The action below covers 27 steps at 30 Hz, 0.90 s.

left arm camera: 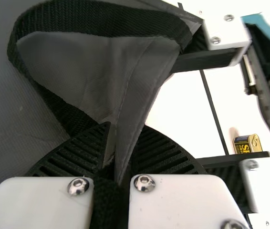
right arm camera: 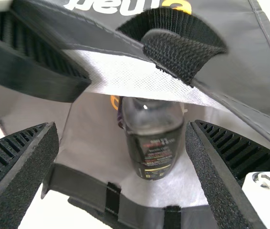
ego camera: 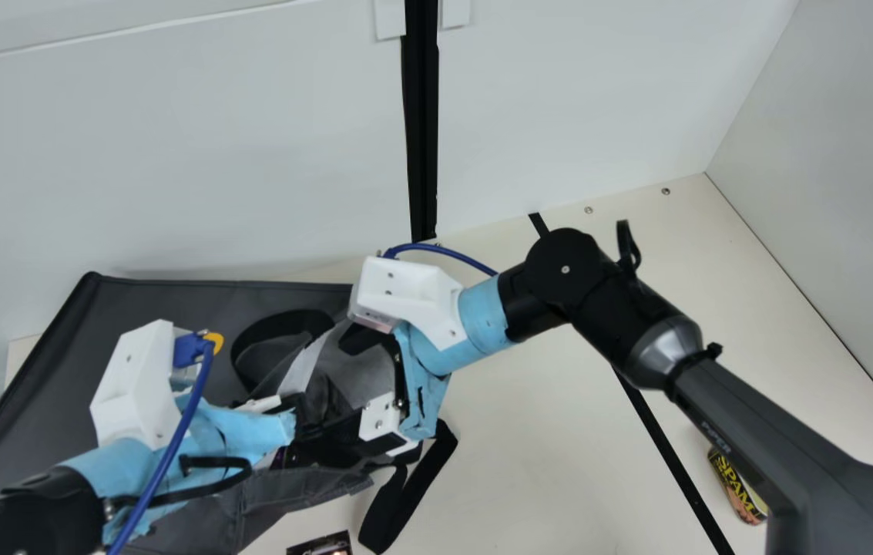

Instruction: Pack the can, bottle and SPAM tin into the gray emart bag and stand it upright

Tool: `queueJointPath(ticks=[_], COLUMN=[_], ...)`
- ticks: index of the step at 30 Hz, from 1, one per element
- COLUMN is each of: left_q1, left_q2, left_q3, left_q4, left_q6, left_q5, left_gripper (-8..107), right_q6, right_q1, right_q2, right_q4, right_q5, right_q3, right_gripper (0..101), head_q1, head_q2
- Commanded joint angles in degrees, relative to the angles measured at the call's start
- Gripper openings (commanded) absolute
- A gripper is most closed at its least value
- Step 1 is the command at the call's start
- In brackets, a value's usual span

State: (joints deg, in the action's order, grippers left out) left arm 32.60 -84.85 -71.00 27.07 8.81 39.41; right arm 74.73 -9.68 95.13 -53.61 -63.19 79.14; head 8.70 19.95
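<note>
Main view: L gripper (ego camera: 296,424) clamped on bag (ego camera: 174,308) edge, R gripper (ego camera: 344,389) wide open, bottle (right arm camera: 154,143) in bag btwn fingers; tin (ego camera: 737,484) on surface (ego camera: 544,439), nr right.

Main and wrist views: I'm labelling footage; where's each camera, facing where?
Main: on the neck, facing aslant down at the table; left arm and right arm show.
Left wrist: on that wrist, facing the bag, pinched in the left hand.
Right wrist: on that wrist, facing the bottle inside the bag; right hand open.
Main and left wrist views share the SPAM tin.
</note>
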Motion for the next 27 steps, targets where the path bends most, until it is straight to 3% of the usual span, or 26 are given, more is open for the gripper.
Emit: queueJointPath(ticks=[1,12,27], left_q1=[0.0,0.0,0.0], left_q2=[0.0,0.0,0.0], left_q3=[0.0,0.0,0.0], left_q4=[0.0,0.0,0.0], left_q6=[0.0,0.0,0.0], left_q5=[0.0,0.0,0.0], left_gripper=[-8,-8,-8], right_q6=[-0.4,-0.6,1.5], right_q1=[0.6,6.6,12.2], right_q2=[-0.6,-4.4,-7.9], right_q4=[0.4,1.3,1.4], right_q5=[-1.0,-6.7,-6.7], right_q3=[0.0,0.5,-1.8], right_gripper=[95,95,95], head_q1=[1.3,1.3,1.3], head_q2=[0.0,0.0,0.0])
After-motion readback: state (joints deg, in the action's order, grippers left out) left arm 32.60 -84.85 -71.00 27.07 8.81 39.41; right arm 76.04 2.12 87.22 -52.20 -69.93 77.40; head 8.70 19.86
